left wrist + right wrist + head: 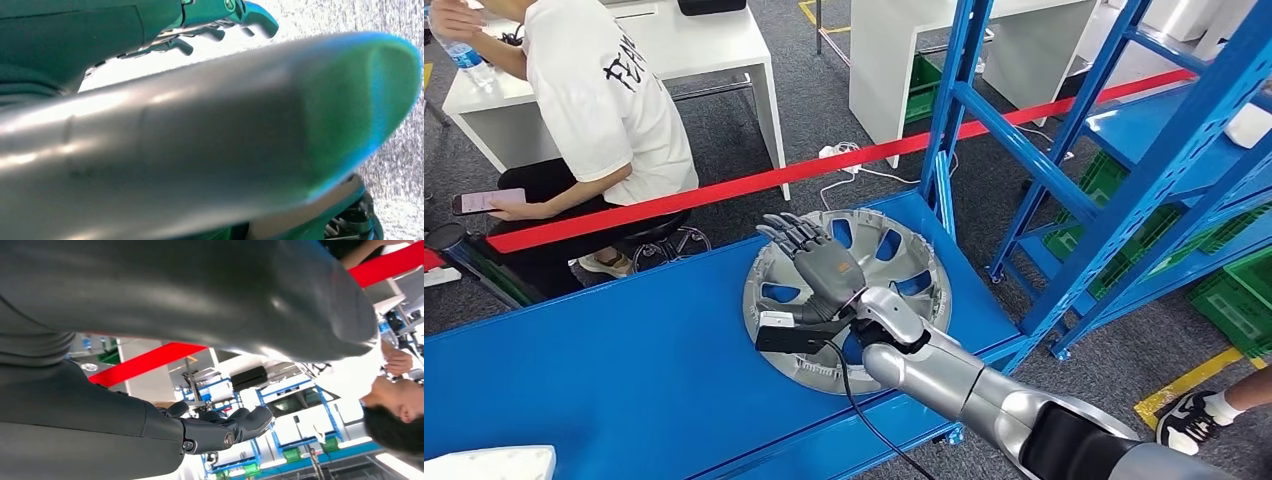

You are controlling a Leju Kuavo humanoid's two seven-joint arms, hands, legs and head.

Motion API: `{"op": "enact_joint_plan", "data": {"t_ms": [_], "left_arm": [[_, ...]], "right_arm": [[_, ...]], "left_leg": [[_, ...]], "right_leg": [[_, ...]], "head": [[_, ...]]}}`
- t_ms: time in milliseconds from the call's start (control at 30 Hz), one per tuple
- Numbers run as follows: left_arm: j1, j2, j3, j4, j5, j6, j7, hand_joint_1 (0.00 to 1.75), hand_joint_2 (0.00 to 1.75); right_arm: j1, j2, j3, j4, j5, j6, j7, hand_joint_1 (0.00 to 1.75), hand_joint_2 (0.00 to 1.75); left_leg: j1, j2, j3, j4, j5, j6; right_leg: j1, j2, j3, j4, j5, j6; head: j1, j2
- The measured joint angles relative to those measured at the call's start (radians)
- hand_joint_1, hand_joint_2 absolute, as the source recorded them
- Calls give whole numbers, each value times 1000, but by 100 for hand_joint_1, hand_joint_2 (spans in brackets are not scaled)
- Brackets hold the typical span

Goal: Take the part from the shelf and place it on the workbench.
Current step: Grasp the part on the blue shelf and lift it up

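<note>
Wheel cover (pixel 894 262), silver, spoked: lying flat on the blue workbench (pixel 624 350) near its shelf-side end. Right hand (pixel 819 265): extended flat above the cover, fingers straight and apart, holding nothing. Left hand (pixel 220 20): fingers loosely spread, empty.

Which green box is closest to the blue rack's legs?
The green crates on the lower shelf inside the blue rack. The other green crate sits farther back, under a white table.

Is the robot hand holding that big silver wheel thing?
No. The right robot hand is above the wheel cover on the blue workbench, fingers straight, gripping nothing.
</note>
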Motion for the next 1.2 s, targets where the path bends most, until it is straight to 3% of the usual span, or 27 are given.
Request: {"op": "enact_joint_plan", "data": {"t_ms": [33, 133, 167, 200, 300, 367, 500, 567, 633, 667, 700, 733, 800, 867, 1000, 1067, 1133, 1167, 1200], "left_arm": [[0, 0, 2, 0, 1, 0, -1, 0, 0], [1, 0, 7, 1, 2, 0, -2, 0, 0], [2, 0, 8, 1, 2, 0, -2, 0, 0], [2, 0, 9, 1, 2, 0, -2, 0, 0], [3, 0, 10, 2, 3, 0, -2, 0, 0], [2, 1, 13, 2, 3, 0, -2, 0, 0], [3, 2, 17, 2, 8, 0, -5, 0, 0], [3, 2, 17, 2, 10, -1, -7, 0, 0], [4, 2, 17, 2, 10, -4, -10, 0, 0], [6, 2, 17, 3, 10, -5, -10, 0, 0], [7, 2, 17, 3, 10, -5, -11, 0, 0], [8, 2, 17, 3, 10, -5, -11, 0, 0], [8, 3, 17, 4, 7, -5, -12, 0, 0], [5, 4, 17, 4, 2, -5, -12, 0, 0], [2, 4, 17, 3, -3, -5, -8, 0, 0], [1, 4, 18, 3, -3, -5, -7, 0, 0], [0, 3, 18, 3, -3, -5, -6, 0, 0], [0, 2, 18, 3, -3, -5, -6, 0, 0], [0, 2, 18, 3, -3, -5, -6, 0, 0]], "right_arm": [[-5, 0, 0, 2, -3, 0, -5, 0, 0], [-14, 1, 1, 15, -10, 1, -11, 0, 0], [-14, 0, 2, 19, -12, 2, -10, 0, 0], [-14, 0, 2, 23, -13, 2, -10, 0, 0], [-20, 1, 3, 29, -14, 2, -11, 0, 0], [-26, 2, 4, 31, -14, 2, -10, 0, 0], [-36, 4, 5, 37, -14, 3, -11, 0, 0], [-42, 5, 5, 41, -16, 3, -12, 0, 0], [-44, 5, 6, 48, -20, 4, -18, 0, 0], [-44, 5, 6, 53, -23, 4, -23, 0, 0], [-45, 5, 7, 58, -27, 3, -27, 0, 0], [-45, 4, 7, 64, -32, 1, -32, 0, 0], [-48, 4, 8, 74, -40, -7, -40, 0, 0], [-51, 1, 8, 82, -47, -13, -46, 0, 0], [-52, -1, 9, 91, -51, -18, -46, 0, 0], [-54, -2, 9, 94, -51, -20, -46, 0, 0], [-53, -3, 9, 98, -51, -21, -46, 0, 0], [-51, -3, 10, 100, -51, -21, -46, 0, 0], [-50, -4, 10, 102, -51, -21, -46, 0, 0]], "left_leg": [[4, 1, 3, -6, 4, 3], [7, 4, 3, -7, 5, 5], [8, 4, 2, -6, 4, 4], [10, 3, 1, -3, 3, 2], [17, 1, -4, 14, -5, -15], [16, -1, -7, 23, -10, -32], [19, -1, -12, 27, -14, -60], [21, 0, -46, 106, -67, -67], [20, 1, -103, 242, -136, -69], [20, 1, -121, 287, -151, -69], [20, 1, -122, 298, -148, -67], [19, 1, -102, 267, -126, -63], [16, 0, -26, 129, -69, -51], [10, 1, 25, 31, -44, -42], [10, 2, 30, 8, -34, -24], [15, 4, 31, 0, -27, -13], [14, 5, 28, 0, -26, -9], [14, 6, 26, 2, -26, -9], [14, 6, 25, 4, -26, -9]], "right_leg": [[0, 0, -14, 35, -22, 4], [-8, -1, -103, 225, -113, 15], [-11, -1, -122, 261, -120, 18], [-14, -1, -120, 258, -107, 21], [-21, -2, -25, 71, -22, 28], [-19, 1, 6, 5, -4, 15], [-15, 3, -1, 2, 6, -25], [-17, 0, -2, -1, 11, -36], [-14, -1, -6, -1, 13, -41], [-12, -2, -8, -1, 13, -42], [-10, -2, -9, -1, 14, -43], [-8, -1, -9, 0, 14, -43], [-6, 0, -8, 0, 15, -41], [-4, 0, -10, 1, 17, -33], [-4, 0, -13, 0, 19, -11], [-4, 0, -42, 64, -24, -3], [-5, 0, -103, 199, -91, 3], [-6, -1, -127, 252, -109, 5], [-7, -1, -136, 273, -108, 6]], "head": [[2, 0], [6, 0], [6, 0], [6, 0], [6, 0], [8, 0], [9, 0], [7, 0], [6, 0], [6, 0], [6, 0], [6, 0], [6, 0], [7, 0], [7, 0], [10, 0], [13, 0], [13, 0], [14, 0]]}}
